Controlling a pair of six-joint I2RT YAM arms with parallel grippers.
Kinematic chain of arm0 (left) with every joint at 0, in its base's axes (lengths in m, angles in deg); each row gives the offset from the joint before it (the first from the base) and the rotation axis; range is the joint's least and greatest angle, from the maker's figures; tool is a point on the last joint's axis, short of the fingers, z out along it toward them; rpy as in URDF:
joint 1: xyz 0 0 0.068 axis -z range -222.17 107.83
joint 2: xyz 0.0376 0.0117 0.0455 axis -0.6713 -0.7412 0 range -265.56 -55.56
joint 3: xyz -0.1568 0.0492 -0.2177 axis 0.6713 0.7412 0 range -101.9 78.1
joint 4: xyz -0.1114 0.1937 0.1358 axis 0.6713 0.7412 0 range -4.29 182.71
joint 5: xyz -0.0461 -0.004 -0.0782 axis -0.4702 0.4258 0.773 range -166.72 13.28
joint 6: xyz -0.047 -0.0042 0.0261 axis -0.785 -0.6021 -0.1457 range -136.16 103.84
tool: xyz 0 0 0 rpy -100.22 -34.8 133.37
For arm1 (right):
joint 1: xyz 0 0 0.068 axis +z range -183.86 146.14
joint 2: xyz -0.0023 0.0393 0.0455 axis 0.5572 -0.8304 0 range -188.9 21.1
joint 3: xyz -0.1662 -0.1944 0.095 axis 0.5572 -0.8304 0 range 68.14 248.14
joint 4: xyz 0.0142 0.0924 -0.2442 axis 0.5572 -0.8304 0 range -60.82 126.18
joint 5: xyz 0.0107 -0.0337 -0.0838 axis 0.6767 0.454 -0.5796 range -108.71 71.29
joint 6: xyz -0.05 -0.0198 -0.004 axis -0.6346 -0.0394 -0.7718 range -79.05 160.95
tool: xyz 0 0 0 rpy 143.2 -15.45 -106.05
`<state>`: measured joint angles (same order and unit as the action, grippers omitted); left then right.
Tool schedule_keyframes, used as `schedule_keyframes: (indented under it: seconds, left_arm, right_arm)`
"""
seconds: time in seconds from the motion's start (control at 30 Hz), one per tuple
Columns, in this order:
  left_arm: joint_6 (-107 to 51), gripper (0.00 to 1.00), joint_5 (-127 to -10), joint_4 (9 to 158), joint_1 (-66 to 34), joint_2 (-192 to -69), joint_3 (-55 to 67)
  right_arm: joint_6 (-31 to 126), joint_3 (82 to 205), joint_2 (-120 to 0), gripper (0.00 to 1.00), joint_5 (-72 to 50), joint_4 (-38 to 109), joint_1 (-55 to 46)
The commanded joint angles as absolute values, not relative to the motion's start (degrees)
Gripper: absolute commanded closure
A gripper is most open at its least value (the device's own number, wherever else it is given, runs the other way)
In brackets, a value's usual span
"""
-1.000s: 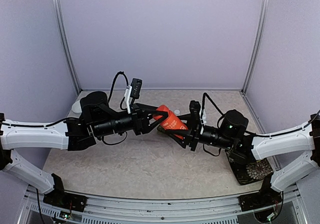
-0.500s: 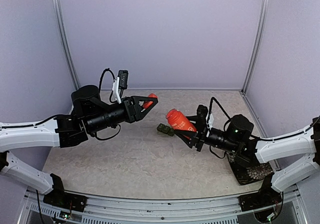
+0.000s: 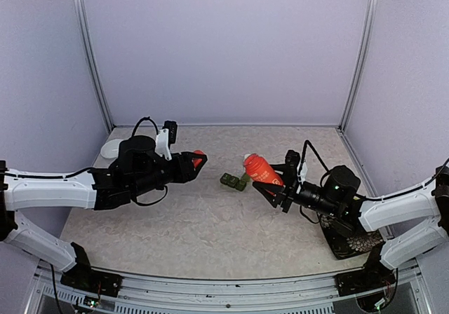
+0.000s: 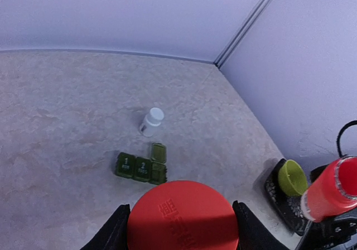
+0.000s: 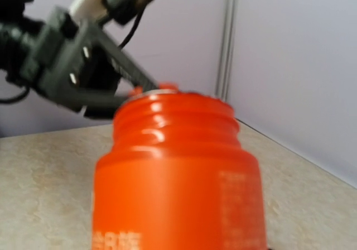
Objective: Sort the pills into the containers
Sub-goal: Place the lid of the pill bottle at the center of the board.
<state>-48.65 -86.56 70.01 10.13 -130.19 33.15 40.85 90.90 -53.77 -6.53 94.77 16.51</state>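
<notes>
My left gripper [image 3: 198, 158] is shut on a round red cap [image 4: 183, 216], held above the table left of centre. The right gripper [image 3: 272, 182] is shut on the red-orange bottle [image 3: 259, 168], whose threaded mouth [image 5: 174, 113] is uncovered and tilts up toward the left arm. Between the two lies the dark green pill box [image 4: 140, 168] of three containers in a row. Its right-hand lid stands flipped open, and the two marked 1 and 2 are closed. The box also shows from above [image 3: 233, 181]. No pills show in any view.
A small white bottle [image 4: 151, 121] stands just behind the pill box. A lime-green bowl [image 4: 292, 177] sits on a dark patterned mat [image 3: 351, 242] at the right near the right arm. A white bowl [image 3: 111, 148] lies at the back left corner.
The grippers met at the bottle a second ago. The cap has come off and the arms have drawn apart, the left leftward with the cap, the right back to the right with the bottle.
</notes>
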Motion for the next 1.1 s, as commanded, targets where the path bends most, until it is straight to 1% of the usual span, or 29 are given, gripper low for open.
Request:
schedule_keyframes:
  seconds: [0.0, 0.23, 0.47, 0.73, 0.87, 1.07]
  left_arm:
    - [-46.32, 0.51, -93.5, 71.35, 7.95, -132.72, 35.64]
    - [-45.53, 0.51, -102.9, 70.85, 6.59, -143.42, 36.04]
    - [-46.23, 0.54, -103.42, 69.41, 3.82, -155.1, 34.15]
    - [-46.14, 0.54, -104.0, 69.99, 2.54, -158.59, 32.42]
    - [-46.15, 0.51, -103.8, 70.62, 2.24, -159.89, 31.9]
    - [-46.14, 0.5, -103.26, 71.88, 1.95, -161.98, 30.47]
  right_arm:
    - [41.45, 89.93, -50.48, 0.86, -5.76, 96.56, 15.08]
    - [41.77, 88.86, -49.19, 0.86, -5.95, 96.04, 14.31]
    - [42.4, 87.88, -47.87, 0.86, -5.58, 95.75, 14.13]
    - [42.53, 87.57, -48.28, 0.86, -5.68, 95.76, 13.95]
    - [42.48, 87.7, -48.6, 0.85, -5.86, 95.52, 13.8]
    - [42.53, 87.89, -48.52, 0.84, -5.81, 95.12, 13.42]
